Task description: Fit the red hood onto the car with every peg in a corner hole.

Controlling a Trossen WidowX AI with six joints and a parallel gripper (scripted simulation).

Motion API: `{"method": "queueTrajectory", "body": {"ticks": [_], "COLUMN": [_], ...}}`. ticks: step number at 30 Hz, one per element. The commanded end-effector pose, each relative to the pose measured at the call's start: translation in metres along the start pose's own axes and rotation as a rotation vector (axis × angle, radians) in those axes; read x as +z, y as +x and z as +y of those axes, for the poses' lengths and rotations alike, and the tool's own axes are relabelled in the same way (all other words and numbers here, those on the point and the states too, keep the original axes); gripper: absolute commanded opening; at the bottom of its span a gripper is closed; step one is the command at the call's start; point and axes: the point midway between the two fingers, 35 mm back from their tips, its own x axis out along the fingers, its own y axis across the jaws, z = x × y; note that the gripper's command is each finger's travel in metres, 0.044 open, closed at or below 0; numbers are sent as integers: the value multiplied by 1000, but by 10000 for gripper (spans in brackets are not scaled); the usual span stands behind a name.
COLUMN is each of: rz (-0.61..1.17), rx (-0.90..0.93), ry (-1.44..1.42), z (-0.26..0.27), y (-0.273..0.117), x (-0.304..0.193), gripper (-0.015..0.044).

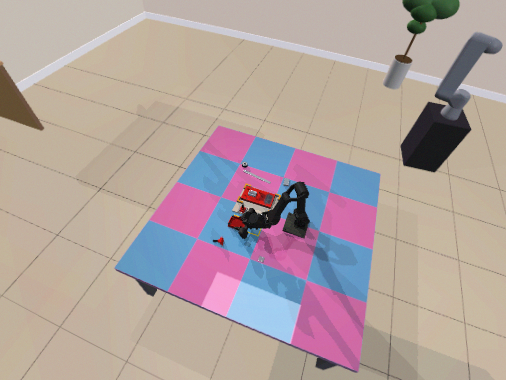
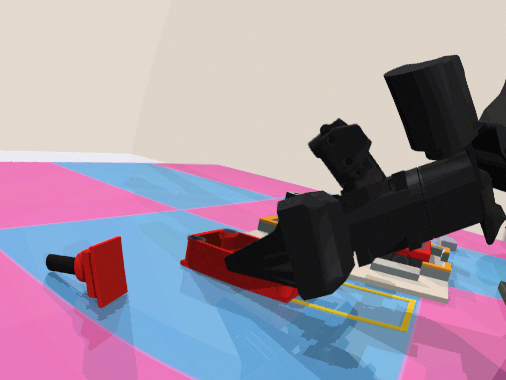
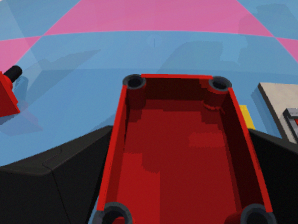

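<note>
The red hood [image 1: 234, 223] [image 2: 210, 265] [image 3: 175, 165] lies on the table, its hollow side and dark-rimmed corner holes facing up. My gripper [image 1: 241, 223] [image 2: 237, 249] [image 3: 178, 135] is around it, one finger against each long side wall, and looks shut on the hood. The fingers appear flush with both walls in the wrist view. The red chassis [image 1: 258, 196] [image 2: 422, 248] sits in its pale jig [image 2: 400, 281] [image 3: 277, 94] beside the hood. The arm covers part of it in the exterior view; the pegs are too small to tell.
A red part with a black stem [image 1: 219, 241] [image 2: 111, 272] [image 3: 7, 97] lies to the left of the hood. A yellow outline [image 2: 372, 323] [image 3: 247, 116] marks the table by the hood. A pale rod [image 1: 256, 176], a small wheel [image 1: 244, 164] and a grey block [image 1: 286, 182] lie past the chassis.
</note>
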Motion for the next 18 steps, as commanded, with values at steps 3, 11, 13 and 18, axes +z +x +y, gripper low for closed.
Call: {"method": "queueTrajectory", "body": {"ticks": [3,11,13,18], "rz": [0,0,0,-1], "rx": [0,0,0,0], "ry": [0,0,0,0], "z": [0,1,2,2], "y": [0,-3,-6,-15], "x": [0,9,15,33], "gripper": [295,144,91,0]}}
